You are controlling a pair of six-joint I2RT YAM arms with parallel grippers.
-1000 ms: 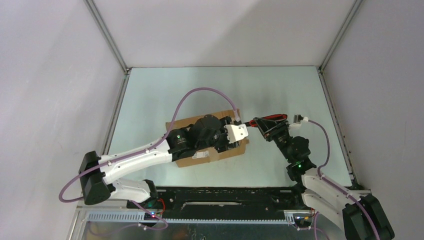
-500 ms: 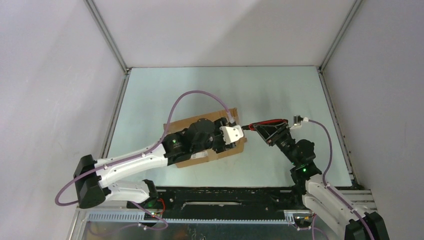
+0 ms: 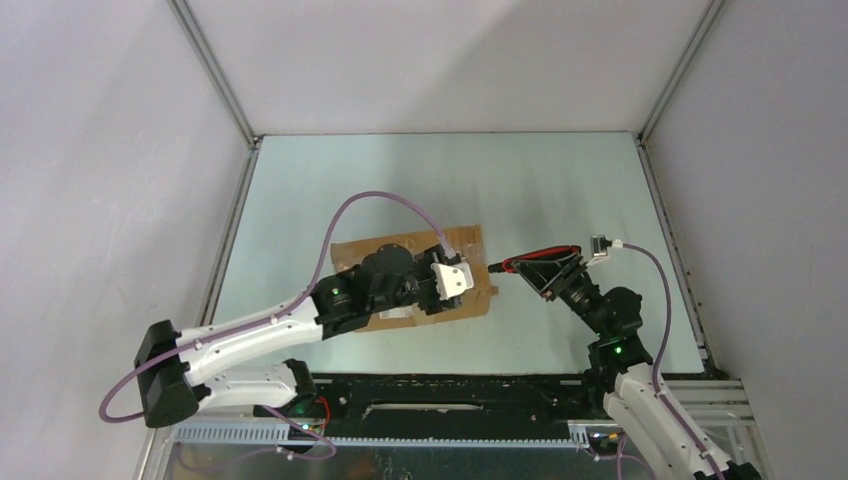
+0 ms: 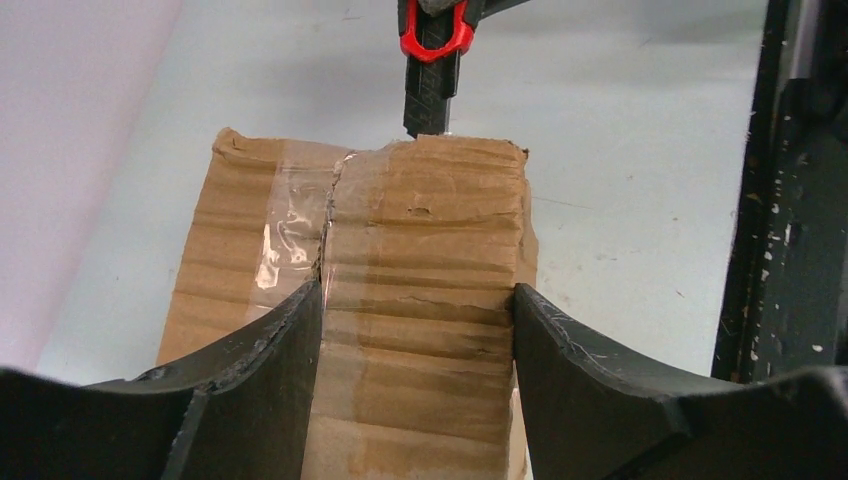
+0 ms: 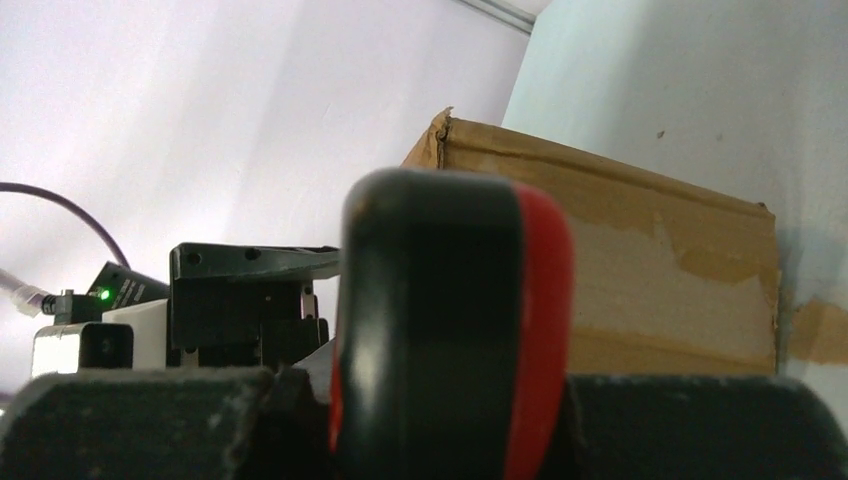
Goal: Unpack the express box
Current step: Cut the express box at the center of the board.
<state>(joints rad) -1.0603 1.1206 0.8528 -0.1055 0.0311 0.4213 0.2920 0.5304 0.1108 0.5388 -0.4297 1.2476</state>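
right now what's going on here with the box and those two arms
The left gripper straddles the express box above the table and seems to grip it, one finger along the taped centre seam, the other at the box's side. The right gripper holds a red-handled utility knife with its tip at the box's far edge, beside that seam. The clear tape is on the flaps, which are closed.

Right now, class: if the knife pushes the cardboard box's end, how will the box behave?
Probably won't slide: the left claw grips the express box. Its corrugated walls look stiff, but the crumpled edge near the utility knife may dent. Held above the table, it could tilt in the grip.
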